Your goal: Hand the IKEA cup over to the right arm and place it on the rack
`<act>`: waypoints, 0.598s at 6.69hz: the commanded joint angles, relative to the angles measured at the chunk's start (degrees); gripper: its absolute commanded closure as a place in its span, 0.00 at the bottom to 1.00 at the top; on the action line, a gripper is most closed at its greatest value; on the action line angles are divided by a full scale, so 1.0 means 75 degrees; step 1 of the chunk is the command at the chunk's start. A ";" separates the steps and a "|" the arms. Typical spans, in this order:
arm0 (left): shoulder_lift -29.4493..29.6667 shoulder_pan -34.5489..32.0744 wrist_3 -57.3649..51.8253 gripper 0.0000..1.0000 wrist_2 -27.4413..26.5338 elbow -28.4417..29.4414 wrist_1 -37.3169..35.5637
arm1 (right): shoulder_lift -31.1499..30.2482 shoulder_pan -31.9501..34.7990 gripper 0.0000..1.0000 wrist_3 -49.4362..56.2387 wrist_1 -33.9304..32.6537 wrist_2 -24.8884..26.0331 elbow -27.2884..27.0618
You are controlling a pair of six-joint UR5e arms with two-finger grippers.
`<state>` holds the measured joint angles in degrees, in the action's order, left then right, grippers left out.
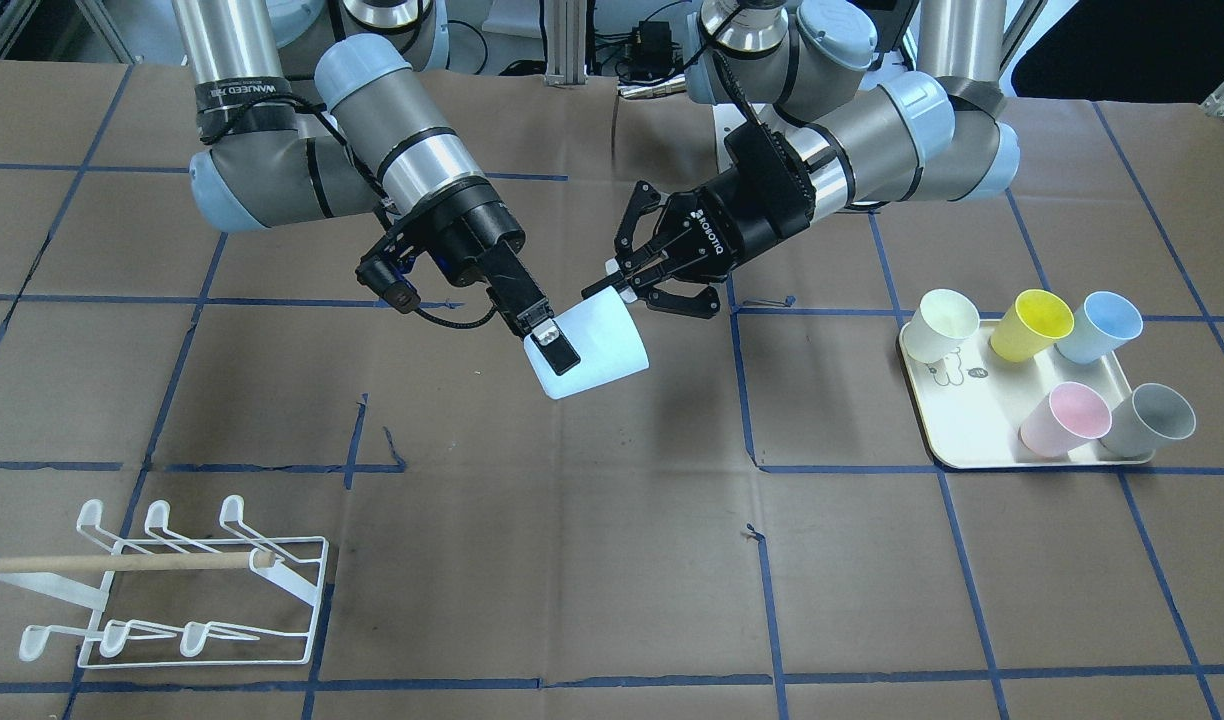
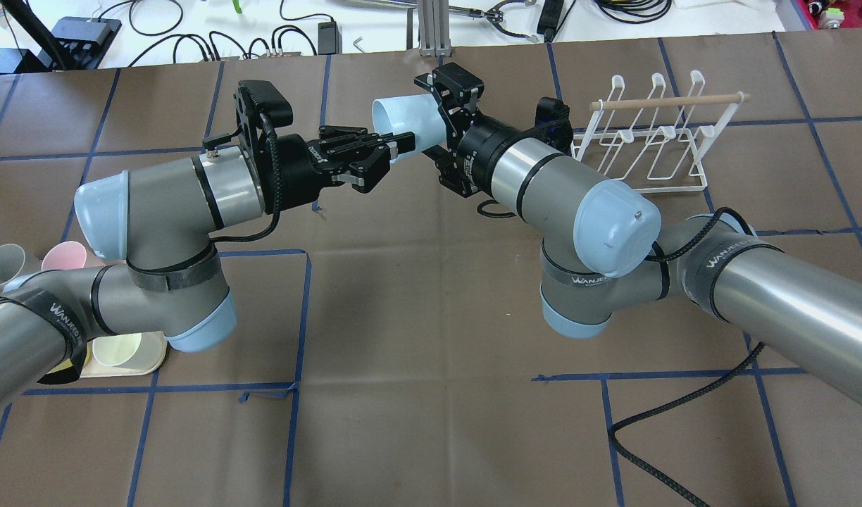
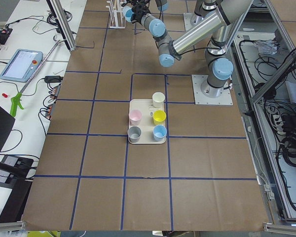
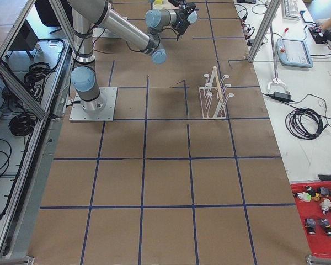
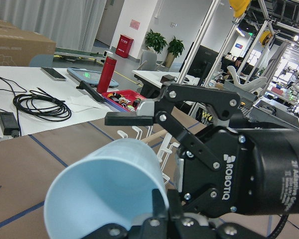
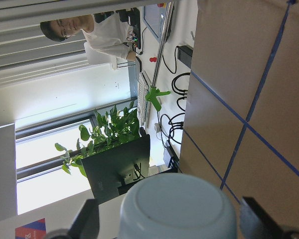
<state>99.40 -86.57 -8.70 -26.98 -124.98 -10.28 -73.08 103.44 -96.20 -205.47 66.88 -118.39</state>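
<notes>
**A:** Who is holding the cup (image 1: 602,345)?

**B:** The left fingers (image 2: 401,139) are pinching its rim, mid-air above the tabletop. The right fingers (image 1: 557,350) are straddling its base, spread. Right should be clamping squarely before left starts releasing.

Bench (image 1: 572,560): brown paper, blue tape grid. White wire rack (image 1: 122,562) lies toward one end; cream tray (image 1: 972,425) well apart toward the other.

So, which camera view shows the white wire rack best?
The exterior front-facing view: the rack stands whole and unhidden, both prong rows clear. Overhead shows it too, smaller. Exterior right shows it small, end-on; exterior left, a far sliver; left wrist, a few prongs; right wrist, nothing.
</notes>
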 commanded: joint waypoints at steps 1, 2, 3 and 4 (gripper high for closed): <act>0.0000 0.0000 0.0000 0.89 0.0000 0.0000 0.0000 | -0.0006 0.0000 0.24 -0.0017 0.0010 0.0000 0.0000; 0.0000 0.0000 0.0000 0.89 0.0000 0.0000 0.0000 | -0.0006 0.0000 0.30 -0.0029 0.0010 0.0000 0.0012; 0.0000 0.0000 0.0000 0.84 0.0000 0.0012 0.0000 | -0.0006 0.0000 0.37 -0.0029 -0.0002 0.0000 0.0001; 0.0012 0.0000 0.0116 0.60 -0.0012 0.0047 -0.0012 | -0.0006 0.0000 0.43 -0.0017 0.0010 0.0000 0.0012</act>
<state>99.43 -86.57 -8.47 -27.01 -124.85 -10.30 -73.14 103.45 -96.39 -205.45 66.88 -118.35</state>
